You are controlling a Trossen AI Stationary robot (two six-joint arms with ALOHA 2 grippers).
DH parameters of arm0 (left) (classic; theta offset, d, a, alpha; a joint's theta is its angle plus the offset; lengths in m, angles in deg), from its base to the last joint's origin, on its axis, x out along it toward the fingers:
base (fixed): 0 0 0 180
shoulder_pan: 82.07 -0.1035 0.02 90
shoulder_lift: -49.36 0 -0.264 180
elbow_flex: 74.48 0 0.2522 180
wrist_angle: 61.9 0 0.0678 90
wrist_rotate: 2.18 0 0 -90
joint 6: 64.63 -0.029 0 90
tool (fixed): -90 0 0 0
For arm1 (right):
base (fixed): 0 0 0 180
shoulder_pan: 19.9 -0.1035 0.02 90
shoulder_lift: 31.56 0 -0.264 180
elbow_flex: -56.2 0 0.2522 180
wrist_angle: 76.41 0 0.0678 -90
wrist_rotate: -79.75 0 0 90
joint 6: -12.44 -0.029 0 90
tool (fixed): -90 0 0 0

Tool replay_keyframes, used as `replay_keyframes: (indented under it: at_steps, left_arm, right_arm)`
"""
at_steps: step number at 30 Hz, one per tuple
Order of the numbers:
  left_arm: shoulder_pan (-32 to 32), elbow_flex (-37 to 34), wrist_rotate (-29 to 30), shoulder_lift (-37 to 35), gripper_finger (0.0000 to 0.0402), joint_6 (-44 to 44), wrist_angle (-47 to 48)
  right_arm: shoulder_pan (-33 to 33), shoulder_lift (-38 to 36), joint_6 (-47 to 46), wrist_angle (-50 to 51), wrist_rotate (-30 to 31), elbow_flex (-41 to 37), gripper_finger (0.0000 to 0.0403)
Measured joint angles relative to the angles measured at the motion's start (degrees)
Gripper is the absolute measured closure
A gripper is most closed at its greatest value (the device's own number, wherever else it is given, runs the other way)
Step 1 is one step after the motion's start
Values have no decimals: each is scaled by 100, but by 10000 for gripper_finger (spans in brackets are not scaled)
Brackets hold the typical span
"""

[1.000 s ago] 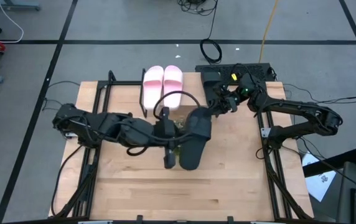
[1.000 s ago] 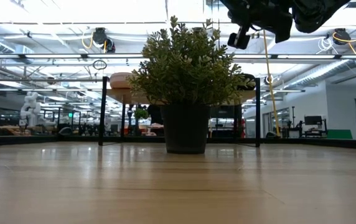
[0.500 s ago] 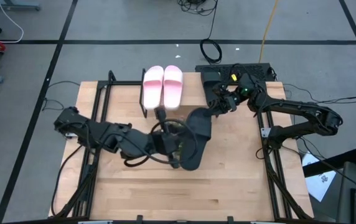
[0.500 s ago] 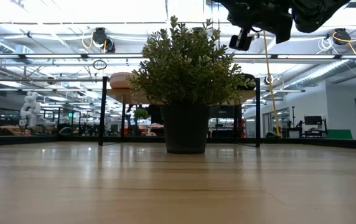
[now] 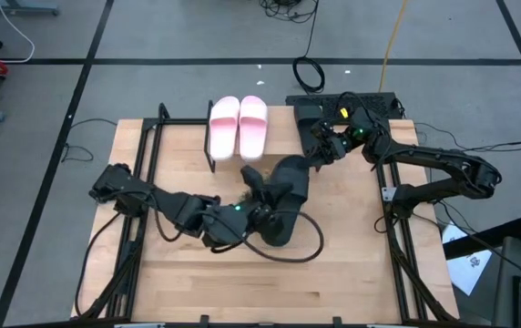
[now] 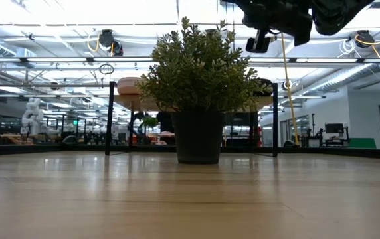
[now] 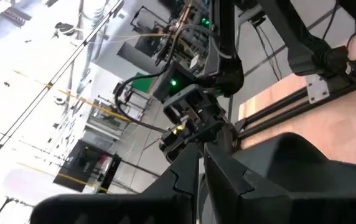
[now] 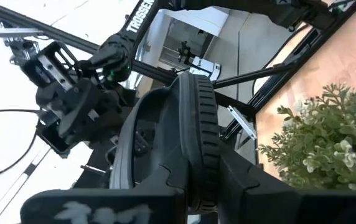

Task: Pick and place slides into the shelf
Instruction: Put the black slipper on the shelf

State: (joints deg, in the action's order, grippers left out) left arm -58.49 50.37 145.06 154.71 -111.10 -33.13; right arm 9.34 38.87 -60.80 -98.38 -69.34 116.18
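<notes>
table: light wooden tabletop (image 5: 333,264) with black rails along its left and right edges
shelf: low wooden board on thin black legs (image 5: 165,137), standing at the table's far edge
on shelf: pale pink pair of slides (image 5: 239,126), side by side, touching
on table: potted green plant (image 6: 198,89), standing upright near the middle

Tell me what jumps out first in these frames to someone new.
Both arms meet at mid-table around a black slide: the right gripper at its far end, shut on it, the left gripper above its middle, shut on nothing. A pale pink pair already lies side by side on the shelf at the table's far edge. In the low view, a bushy potted plant fills the middle.
</notes>
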Motion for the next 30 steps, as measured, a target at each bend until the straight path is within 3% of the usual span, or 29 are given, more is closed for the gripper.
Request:
replay_keyframes:
  at_steps: [15, 21, 24, 30]
  left_arm:
    - [663, 0, 1270, -38, 369, 158, 164]
    - [732, 76, 1491, -28, 369, 173, 177]
    - [690, 484, 1372, -18, 369, 55, 131]
    - [506, 1905, 160, -34, 369, 182, 141]
  right_arm:
    - [494, 0, -434, 218, -395, 0, 372]
    - [443, 0, -434, 216, -382, 0, 372]
    - [439, 0, -434, 215, -374, 0, 372]
    - [441, 0, -434, 212, -360, 0, 372]
